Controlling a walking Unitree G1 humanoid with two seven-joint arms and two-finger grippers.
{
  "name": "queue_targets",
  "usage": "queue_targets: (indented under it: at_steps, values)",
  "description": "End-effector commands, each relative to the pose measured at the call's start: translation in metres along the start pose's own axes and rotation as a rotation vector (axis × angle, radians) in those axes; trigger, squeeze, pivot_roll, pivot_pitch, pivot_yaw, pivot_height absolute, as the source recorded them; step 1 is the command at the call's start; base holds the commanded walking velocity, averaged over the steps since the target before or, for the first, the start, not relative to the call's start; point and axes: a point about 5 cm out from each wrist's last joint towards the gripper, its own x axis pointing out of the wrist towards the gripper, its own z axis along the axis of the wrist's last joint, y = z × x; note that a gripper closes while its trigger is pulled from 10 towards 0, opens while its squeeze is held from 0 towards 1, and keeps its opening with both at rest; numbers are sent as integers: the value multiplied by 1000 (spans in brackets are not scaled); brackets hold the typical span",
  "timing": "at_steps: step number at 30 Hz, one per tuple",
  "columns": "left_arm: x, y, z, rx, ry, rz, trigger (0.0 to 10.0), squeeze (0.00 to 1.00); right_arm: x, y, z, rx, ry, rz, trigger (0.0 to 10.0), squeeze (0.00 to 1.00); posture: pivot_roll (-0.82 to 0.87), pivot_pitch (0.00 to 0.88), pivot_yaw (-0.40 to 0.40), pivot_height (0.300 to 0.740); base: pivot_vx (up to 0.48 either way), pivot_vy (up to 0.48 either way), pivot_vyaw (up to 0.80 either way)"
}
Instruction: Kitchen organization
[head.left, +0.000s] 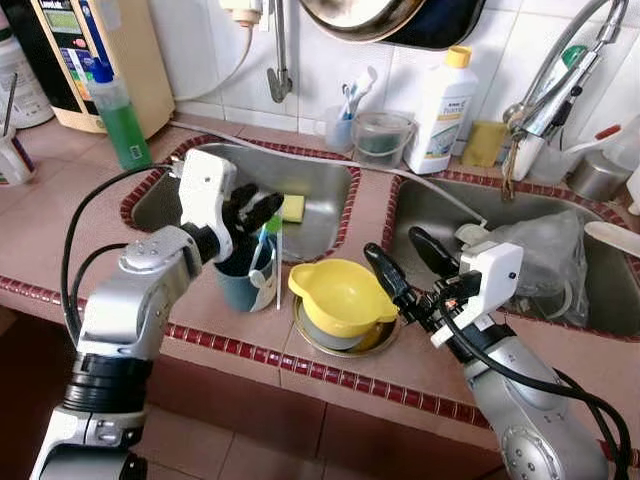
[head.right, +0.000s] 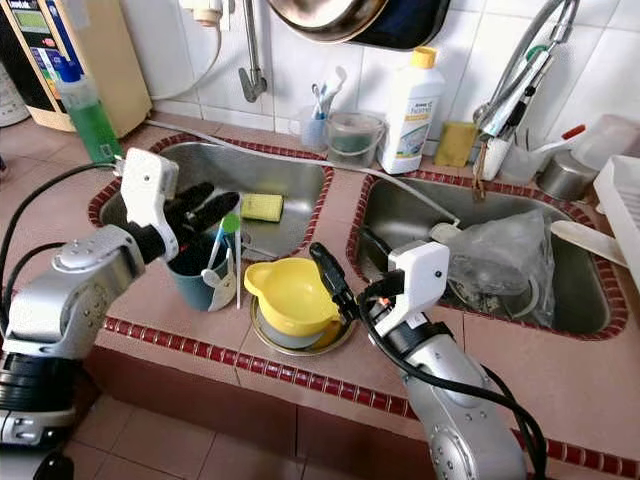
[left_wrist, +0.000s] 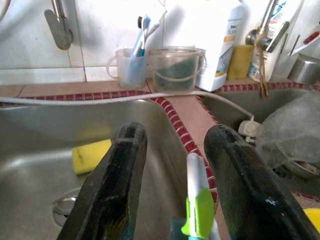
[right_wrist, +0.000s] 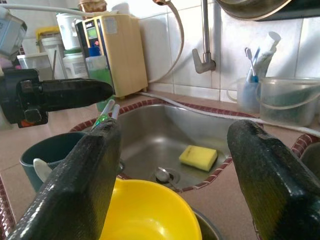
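Observation:
A teal cup (head.left: 245, 282) stands on the tiled ledge in front of the left sink, holding a white spoon and a green-and-white utensil handle (left_wrist: 197, 205). My left gripper (head.left: 258, 205) hovers open just over the cup's rim, with that handle rising between its fingers (left_wrist: 117, 180) without touching them. Right of the cup a yellow bowl (head.left: 340, 293) rests in a steel dish (head.left: 335, 340). My right gripper (head.left: 394, 243) is open at the bowl's right edge, its fingers (right_wrist: 80, 180) spread wide above the rim, holding nothing.
A yellow sponge (head.left: 292, 207) lies in the left sink (head.left: 320, 180). A clear plastic bag (head.left: 540, 250) fills the right sink. At the back stand a green soap bottle (head.left: 120, 115), a toothbrush cup (head.left: 342, 122), a clear tub (head.left: 380, 138) and a white bottle (head.left: 442, 108).

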Motion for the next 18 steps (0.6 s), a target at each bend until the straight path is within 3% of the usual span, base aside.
queue_targets:
  at_steps: [1,12,13,14,15,18]
  values:
    - [0,3,3,10,-1,-4,10000,1000,-2,2,4,-9,-8,6,10000,0,-74,36,29,740,0,0,0]
    - [1,2,3,7,19,-60,10000,1000,-2,1,5,-15,-2,11,10000,0,-72,36,22,740,0,0,0]
    - [1,1,2,1,25,-67,10000,647,-1,1,5,-16,-2,12,10000,0,-72,36,21,740,0,0,0]
    - [1,1,2,-7,31,-73,10000,647,-1,1,5,-17,-2,12,10000,0,-71,36,21,740,0,0,0]
    - [1,-1,-1,-9,45,-91,10000,0,-1,1,5,-14,-1,14,10000,0,-71,36,21,740,0,0,0]
    - [2,-4,-7,10,81,-110,10000,0,-1,2,5,-13,0,21,10000,0,-69,35,21,740,0,0,0]
